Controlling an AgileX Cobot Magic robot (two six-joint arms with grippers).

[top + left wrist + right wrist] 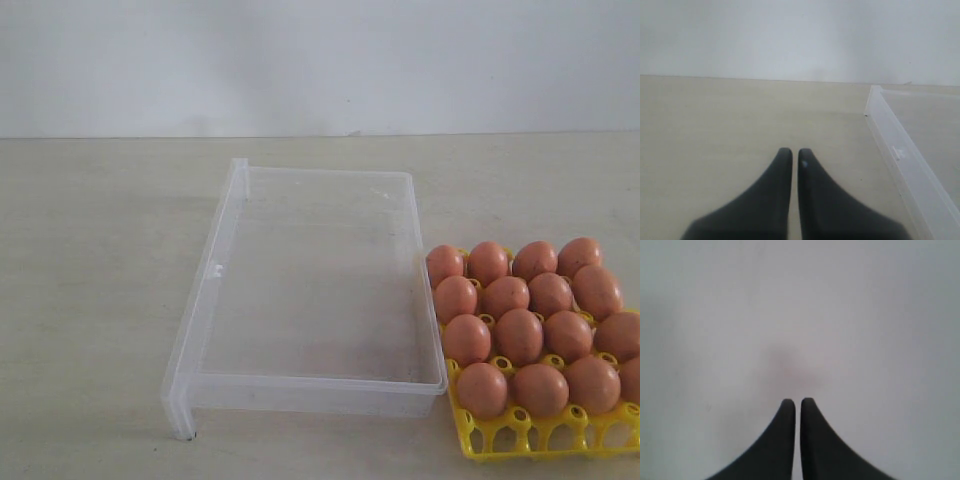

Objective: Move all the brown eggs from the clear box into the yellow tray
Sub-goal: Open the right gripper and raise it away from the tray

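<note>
The brown eggs (520,335) sit in the cups of the yellow tray (520,440), which stands just beside the clear box (205,300) at its right end. The frame edge cuts off the tray's far side and outermost eggs, so the full count cannot be told. The box floor shows bare. Beside the box's long rim, the left gripper (795,152) hangs over the table (90,300), jaws pinched to a slit, holding nothing. The right gripper (797,402) is likewise pinched together and holds nothing, against a pale blur, possibly the wall.
</note>
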